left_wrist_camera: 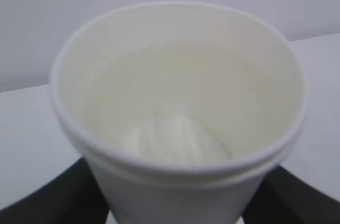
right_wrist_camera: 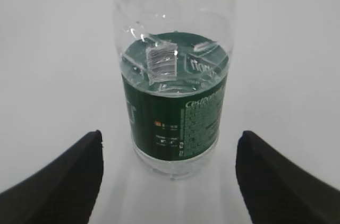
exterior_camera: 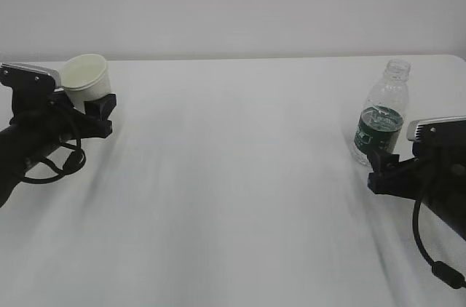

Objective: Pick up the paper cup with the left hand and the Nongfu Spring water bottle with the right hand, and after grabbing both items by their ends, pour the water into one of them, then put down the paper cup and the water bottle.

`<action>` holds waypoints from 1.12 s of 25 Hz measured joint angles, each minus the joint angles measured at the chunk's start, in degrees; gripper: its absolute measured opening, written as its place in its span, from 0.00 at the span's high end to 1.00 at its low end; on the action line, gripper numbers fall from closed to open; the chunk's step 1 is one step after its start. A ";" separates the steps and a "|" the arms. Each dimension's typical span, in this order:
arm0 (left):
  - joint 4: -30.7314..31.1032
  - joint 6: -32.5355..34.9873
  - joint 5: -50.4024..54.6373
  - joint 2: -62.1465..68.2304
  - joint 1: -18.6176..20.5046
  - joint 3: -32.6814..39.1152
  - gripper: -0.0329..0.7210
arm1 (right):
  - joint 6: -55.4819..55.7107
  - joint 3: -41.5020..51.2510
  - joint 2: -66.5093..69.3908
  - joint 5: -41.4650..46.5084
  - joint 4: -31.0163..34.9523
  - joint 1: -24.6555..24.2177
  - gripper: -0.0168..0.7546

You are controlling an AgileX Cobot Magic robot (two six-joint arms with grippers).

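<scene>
My left gripper (exterior_camera: 93, 107) clamps thin cream paper cup (exterior_camera: 86, 78) low; crushable. Right gripper (right_wrist_camera: 169, 173) open, straddling slick clear green-labelled plastic bottle (right_wrist_camera: 174, 102); I'd take base.

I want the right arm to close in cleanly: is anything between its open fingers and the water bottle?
Nothing visible. The water bottle stands upright on the table, centered ahead of the right gripper, whose fingers flank it with bare table between.

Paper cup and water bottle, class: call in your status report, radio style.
Left hand closed around paper cup, cup tilted. Right hand open, fingers either side of C'estbon water bottle, not touching. Bottle upright on table, uncapped. Nothing between them.
</scene>
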 joint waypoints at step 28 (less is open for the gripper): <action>-5.52 0.49 0.22 6.26 0.00 0.00 0.30 | 0.27 0.00 0.00 0.00 0.00 0.00 0.21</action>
